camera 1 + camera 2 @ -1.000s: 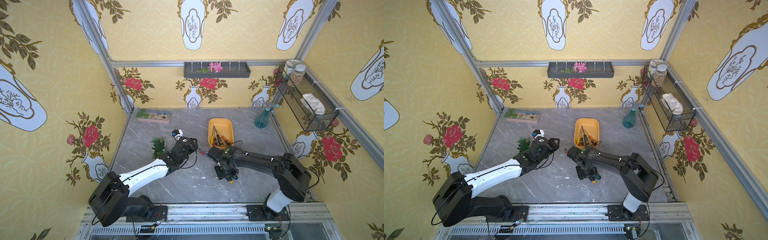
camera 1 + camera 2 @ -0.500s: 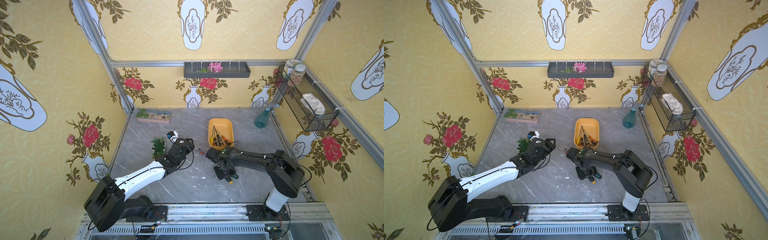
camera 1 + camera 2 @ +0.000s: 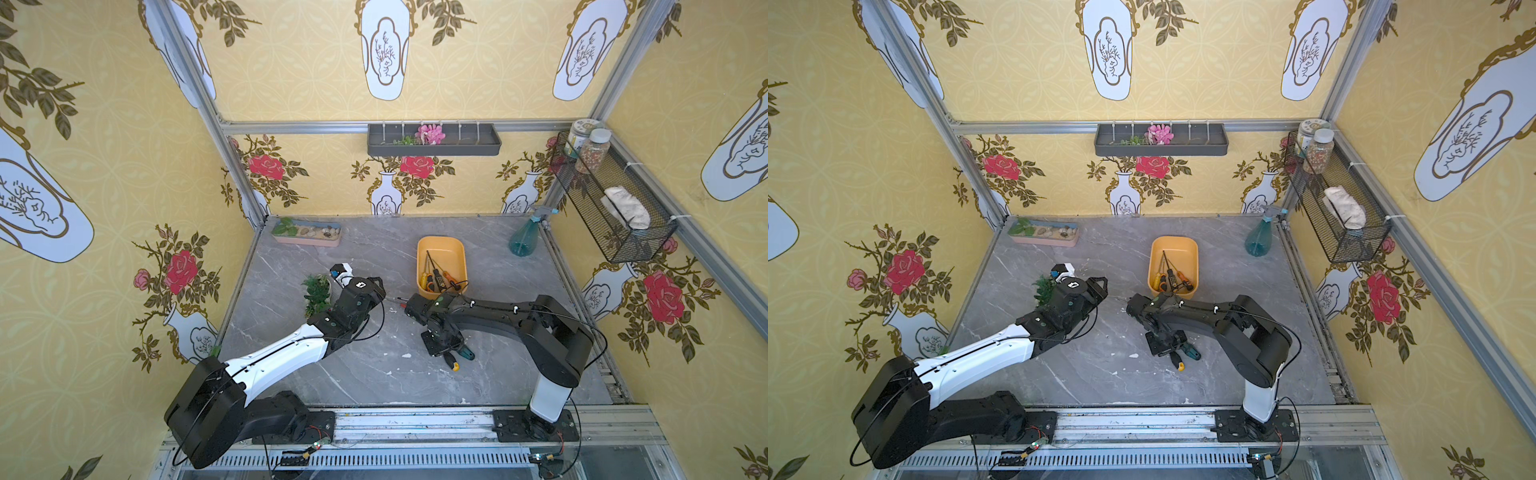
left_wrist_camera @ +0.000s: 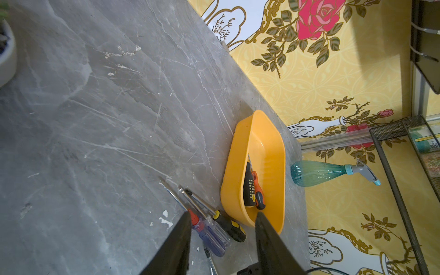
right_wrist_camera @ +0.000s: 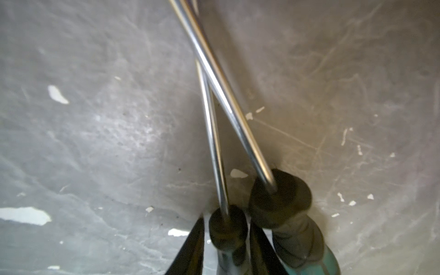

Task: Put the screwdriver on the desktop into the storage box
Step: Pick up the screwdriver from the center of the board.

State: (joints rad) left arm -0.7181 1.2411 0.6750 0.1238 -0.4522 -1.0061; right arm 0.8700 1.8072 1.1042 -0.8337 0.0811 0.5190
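Two screwdrivers cross their metal shafts over the grey desk [image 5: 95, 142]. The thin screwdriver [image 5: 215, 142] has its black handle between the fingers of the right gripper [image 5: 226, 226], which stand very close on both sides. The teal-handled screwdriver [image 5: 281, 197] is just beside it. Small white chips [image 5: 25, 215] dot the desk.

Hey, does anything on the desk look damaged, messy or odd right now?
Yes. White flecks scatter the desktop near the right gripper, like chips or debris. There, the teal-handled screwdriver has its shaft crossing the thin screwdriver, so lifting one may disturb the other.
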